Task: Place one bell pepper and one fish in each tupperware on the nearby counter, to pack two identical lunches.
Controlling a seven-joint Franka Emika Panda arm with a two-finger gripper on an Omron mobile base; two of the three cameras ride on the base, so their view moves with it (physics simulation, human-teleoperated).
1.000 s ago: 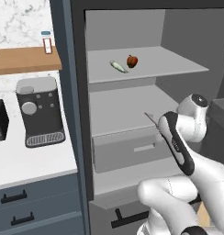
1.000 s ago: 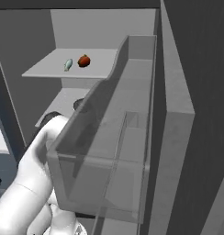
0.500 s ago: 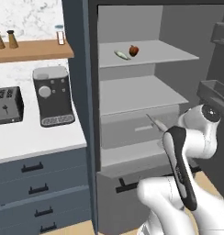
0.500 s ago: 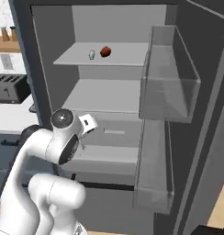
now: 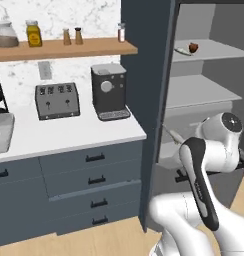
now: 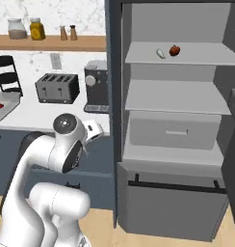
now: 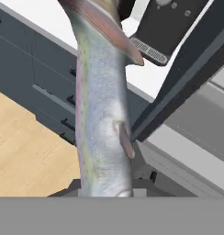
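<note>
Transport step judged in hand: one fish [image 7: 102, 114] is held in the gripper [image 7: 104, 193], jaws nearly shut on its body, carried near the open fridge [image 6: 172, 120]. Next move: carry left over the white counter [image 5: 69, 135] and lower into a tupperware [image 6: 4, 108] at far left. Counted: one fish held, one red bell pepper [image 6: 175, 50] and one pale item [image 6: 160, 53] on the top fridge shelf.
</note>
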